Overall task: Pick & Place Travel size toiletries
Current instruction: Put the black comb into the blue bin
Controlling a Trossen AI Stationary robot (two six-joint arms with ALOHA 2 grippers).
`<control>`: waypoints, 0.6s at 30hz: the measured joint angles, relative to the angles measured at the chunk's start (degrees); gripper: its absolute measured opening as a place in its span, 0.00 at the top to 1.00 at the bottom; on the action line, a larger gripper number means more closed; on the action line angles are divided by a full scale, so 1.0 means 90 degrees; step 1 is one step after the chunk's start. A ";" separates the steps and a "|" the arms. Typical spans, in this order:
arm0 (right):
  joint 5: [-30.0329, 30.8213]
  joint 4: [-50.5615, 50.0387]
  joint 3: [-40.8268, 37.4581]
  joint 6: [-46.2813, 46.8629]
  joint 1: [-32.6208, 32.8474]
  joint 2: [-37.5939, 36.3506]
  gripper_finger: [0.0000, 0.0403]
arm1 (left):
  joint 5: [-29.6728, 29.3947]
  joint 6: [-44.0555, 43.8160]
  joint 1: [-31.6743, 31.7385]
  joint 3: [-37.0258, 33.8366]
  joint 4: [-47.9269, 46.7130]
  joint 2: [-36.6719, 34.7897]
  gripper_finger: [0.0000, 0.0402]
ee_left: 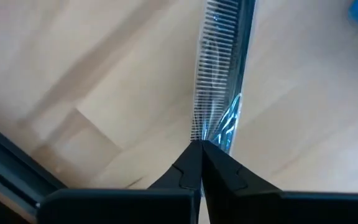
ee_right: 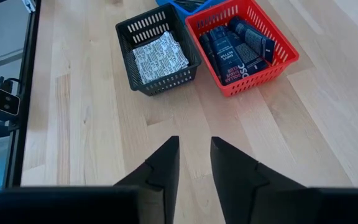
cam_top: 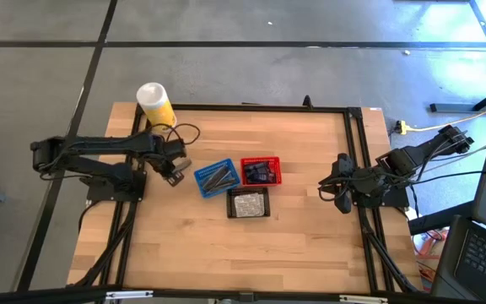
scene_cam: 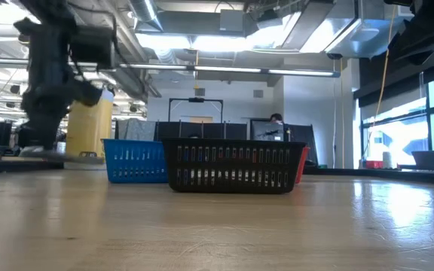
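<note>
Comb (ee_left: 219, 74) in a clear packet is pinched by the left gripper (ee_left: 201, 144); right gripper (ee_right: 194, 146), fingers parted, waits at the table's edge.

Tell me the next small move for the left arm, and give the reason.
Probably lift and carry toward the blue basket. The left gripper is shut on a clear packet holding a comb, low over the wood just left of that basket, which already holds slim grey items. The right gripper waits open at the table's right edge.
</note>
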 joint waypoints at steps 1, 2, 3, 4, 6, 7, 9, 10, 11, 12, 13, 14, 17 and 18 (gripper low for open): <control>0.0000 0.0002 0.0000 -0.0001 -0.0001 -0.0001 0.77 | -0.0017 -0.0007 0.0000 0.0107 -0.0044 -0.0091 1.00; 0.0000 0.0002 0.0000 -0.0002 0.0000 -0.0002 0.78 | -0.0051 -0.0017 0.0000 0.0210 -0.0099 -0.0183 1.00; 0.0002 0.0002 0.0000 0.0000 -0.0002 0.0000 0.78 | -0.0096 -0.0019 0.0000 0.0314 -0.0151 -0.0283 1.00; 0.0000 0.0002 0.0000 -0.0002 -0.0002 0.0000 0.78 | -0.0127 -0.0019 0.0000 0.0410 -0.0203 -0.0374 1.00; 0.0000 0.0000 0.0000 0.0000 0.0000 0.0000 0.79 | -0.0129 -0.0019 0.0000 0.0581 -0.0238 -0.0581 1.00; 0.0000 0.0002 0.0000 -0.0001 -0.0001 0.0000 0.79 | -0.0128 -0.0019 0.0000 0.0658 -0.0238 -0.0681 1.00; 0.0000 0.0000 0.0000 0.0000 -0.0001 0.0000 0.80 | -0.0130 -0.0019 -0.0001 0.0790 -0.0229 -0.0865 1.00; 0.0000 0.0002 0.0000 -0.0001 0.0000 0.0000 0.81 | -0.0129 -0.0025 -0.0005 0.0842 -0.0207 -0.0946 1.00; 0.0000 0.0000 0.0000 -0.0002 0.0000 0.0000 0.81 | -0.0128 -0.0036 -0.0014 0.0890 -0.0177 -0.1027 1.00; 0.0000 0.0002 0.0000 -0.0002 -0.0002 0.0000 0.81 | -0.0130 -0.0036 -0.0041 0.0936 -0.0148 -0.1094 1.00; 0.0002 0.0002 0.0000 0.0000 0.0000 0.0000 0.81 | -0.0132 -0.0037 -0.0068 0.0976 -0.0083 -0.1156 1.00; 0.0000 0.0001 0.0000 -0.0002 -0.0002 -0.0001 0.82 | -0.0130 -0.0039 -0.0107 0.0993 0.0044 -0.1205 1.00; 0.0000 0.0001 0.0000 0.0000 -0.0001 -0.0001 0.83 | 0.0115 -0.0032 -0.0276 0.0998 0.0666 -0.1304 1.00; 0.0000 0.0001 0.0000 0.0000 -0.0001 0.0000 0.83 | 0.0206 -0.0030 -0.0348 0.0998 0.0898 -0.1307 1.00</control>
